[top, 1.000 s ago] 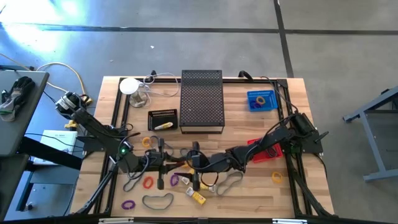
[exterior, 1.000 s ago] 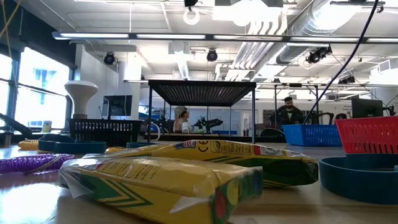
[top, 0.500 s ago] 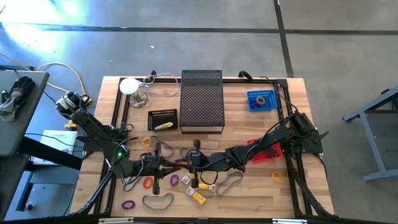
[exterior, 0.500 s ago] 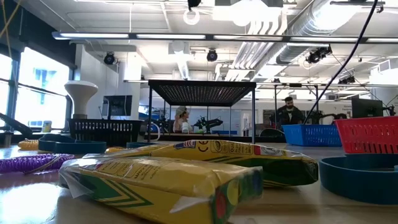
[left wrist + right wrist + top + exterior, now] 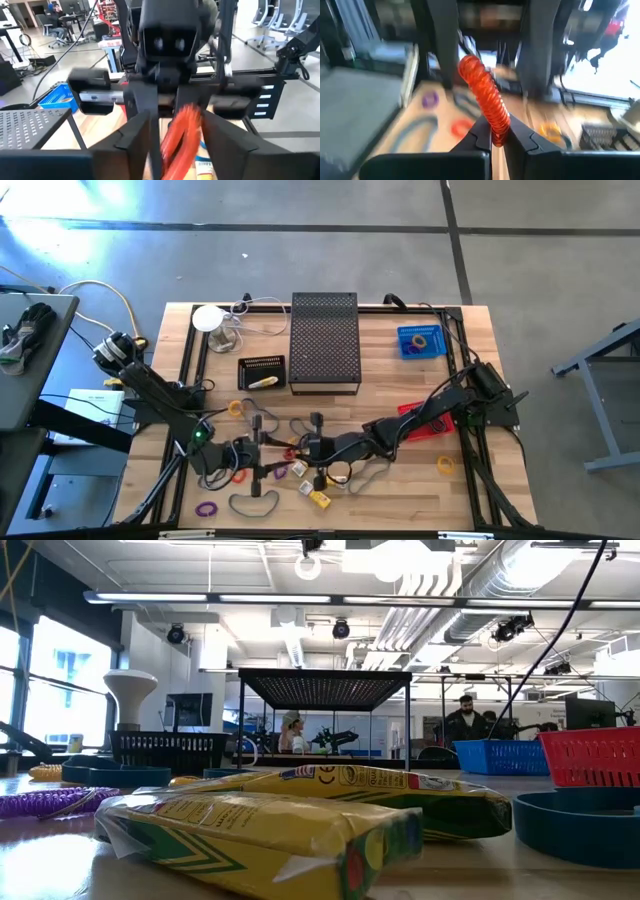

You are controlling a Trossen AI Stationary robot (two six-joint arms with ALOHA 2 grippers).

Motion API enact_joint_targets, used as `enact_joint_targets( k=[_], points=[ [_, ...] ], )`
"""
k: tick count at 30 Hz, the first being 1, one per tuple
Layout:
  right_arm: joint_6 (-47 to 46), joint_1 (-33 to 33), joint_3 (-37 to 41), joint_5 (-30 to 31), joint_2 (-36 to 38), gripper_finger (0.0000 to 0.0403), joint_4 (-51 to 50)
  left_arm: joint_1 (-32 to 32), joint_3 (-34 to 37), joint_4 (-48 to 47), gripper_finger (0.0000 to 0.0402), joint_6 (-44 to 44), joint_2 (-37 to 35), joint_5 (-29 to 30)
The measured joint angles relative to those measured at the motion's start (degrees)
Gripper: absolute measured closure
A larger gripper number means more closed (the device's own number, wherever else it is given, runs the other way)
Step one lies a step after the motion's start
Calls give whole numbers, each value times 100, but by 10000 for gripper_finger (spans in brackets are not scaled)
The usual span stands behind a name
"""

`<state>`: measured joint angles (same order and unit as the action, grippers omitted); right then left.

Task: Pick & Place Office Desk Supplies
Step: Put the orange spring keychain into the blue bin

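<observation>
my right tool [image 5: 496, 136] pinches the soft, light red coiled loop [image 5: 482, 92] at one end near the surface's front edge; my left tool [image 5: 175, 132] stands open around it.

A red-orange ribbed coil band [image 5: 484, 100] shows between dark fingers [image 5: 476, 137]. The counter [image 5: 400, 490] is pale wood with a black frame. The mesh box [image 5: 324, 340] is black and perforated; one bin [image 5: 421, 341] is blue, another [image 5: 430, 425] red. The packets [image 5: 250, 830] are yellow with green stripes.
</observation>
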<state>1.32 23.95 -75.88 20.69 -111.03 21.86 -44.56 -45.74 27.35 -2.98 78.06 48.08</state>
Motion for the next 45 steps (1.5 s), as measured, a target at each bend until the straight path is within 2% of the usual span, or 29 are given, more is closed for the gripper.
enact_joint_targets(
  k=[2, 7, 11, 16, 21, 25, 28, 30, 35, 39, 41, 45],
  points=[
    [-48, 49, 1, 283, 28, 392, -588, -16, 0, 16, 215, -2, -2, 4],
    [-857, 330, 0, 1615, 426, 392, -2341, -159, 0, 15, 204, 16, -2, 27],
    [-2148, 558, 0, 2353, 767, 392, -3915, -253, 0, 11, 204, 13, -2, 30],
    [-4269, 725, -2, 3085, 1214, 392, -6207, -455, 0, -42, 203, 0, -2, 30],
    [-6849, 490, -4, 3293, 1666, 392, -8481, -570, 0, -42, 203, 0, -2, 32],
    [-8281, 15, 4, 2932, 1945, 392, -10140, -569, 0, -37, 203, 0, -2, 33],
    [-8238, -493, -4, 2878, 2040, 392, -11051, -568, 0, -37, 203, 0, -2, 35],
    [-8069, -1000, 4, 2747, 2044, 392, -11170, -568, 1, -43, 203, 0, -4, 34],
    [-6513, -2692, 272, 2344, 2330, 392, -10505, -566, 4, -66, 203, 0, -4, 35],
    [-5792, -4093, 531, 1363, 2240, 392, -9958, -568, 4, -196, 203, -141, -6, 37],
    [-5466, -4622, 696, 949, 2228, 392, -9622, -568, 4, -286, 203, -260, -6, 36],
    [-5136, -5160, 1001, 742, 2206, 392, -9039, -568, 7, -334, 203, -288, -6, 39]
  ],
)
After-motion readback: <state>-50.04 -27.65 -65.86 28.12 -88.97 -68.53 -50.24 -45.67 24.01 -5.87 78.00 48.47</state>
